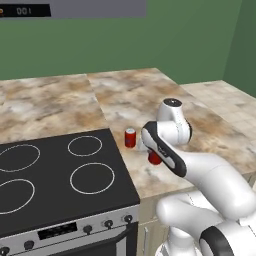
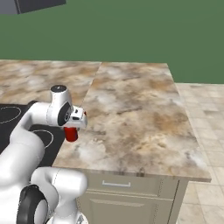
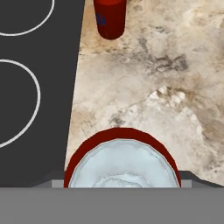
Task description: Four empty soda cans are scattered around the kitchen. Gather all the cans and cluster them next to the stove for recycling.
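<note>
My gripper point(image 1: 151, 151) is shut on a red soda can point(image 1: 154, 158), held upright just over the counter, right of the stove point(image 1: 60, 175). In the hand view that can's silver top point(image 3: 124, 165) sits between the fingertips of the gripper point(image 3: 122, 180). A second red soda can point(image 1: 130, 137) stands upright on the counter beside the stove's right edge, a little beyond the held one; the hand view shows this second can point(image 3: 110, 17) at the top. From the right base view the held can point(image 2: 70, 134) hangs below the gripper point(image 2: 73, 127) at the cooktop's edge.
The marbled counter point(image 1: 150, 95) stretches back and to the right, with its front edge point(image 2: 131, 173) above a drawer. A green wall stands behind it. Tiled floor point(image 2: 201, 113) lies past the counter's right end.
</note>
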Tool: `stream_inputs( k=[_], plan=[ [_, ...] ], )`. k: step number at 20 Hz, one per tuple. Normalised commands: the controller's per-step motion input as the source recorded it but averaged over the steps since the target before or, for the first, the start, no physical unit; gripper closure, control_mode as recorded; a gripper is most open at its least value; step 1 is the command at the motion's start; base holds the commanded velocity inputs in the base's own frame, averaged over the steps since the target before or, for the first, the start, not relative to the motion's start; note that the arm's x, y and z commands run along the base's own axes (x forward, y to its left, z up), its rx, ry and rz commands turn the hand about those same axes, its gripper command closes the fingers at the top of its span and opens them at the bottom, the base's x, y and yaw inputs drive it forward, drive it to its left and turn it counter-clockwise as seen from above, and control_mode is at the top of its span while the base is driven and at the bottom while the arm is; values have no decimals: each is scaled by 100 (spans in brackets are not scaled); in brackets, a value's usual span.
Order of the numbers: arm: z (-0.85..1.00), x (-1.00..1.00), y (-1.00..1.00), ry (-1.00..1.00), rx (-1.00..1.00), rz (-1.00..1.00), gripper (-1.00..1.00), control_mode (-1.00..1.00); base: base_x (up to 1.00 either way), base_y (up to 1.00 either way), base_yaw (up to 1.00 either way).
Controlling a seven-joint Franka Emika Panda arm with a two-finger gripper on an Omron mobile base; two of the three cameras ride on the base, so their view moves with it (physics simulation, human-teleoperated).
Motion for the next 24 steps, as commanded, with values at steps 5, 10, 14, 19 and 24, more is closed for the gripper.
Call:
stream_inputs(
  k=[5,10,14,19,24],
  plan=[
    [0,45,6,-1,0,0,100,-100,0,0,0],
    [-5,51,17,0,0,-1,100,-100,0,0,0],
    [-2,56,10,0,0,-1,100,-100,0,0,0],
    [-3,52,9,0,-1,-5,100,-100,0,0,0],
    [-14,32,1,0,0,-5,100,-100,0,0,0]
  ],
)
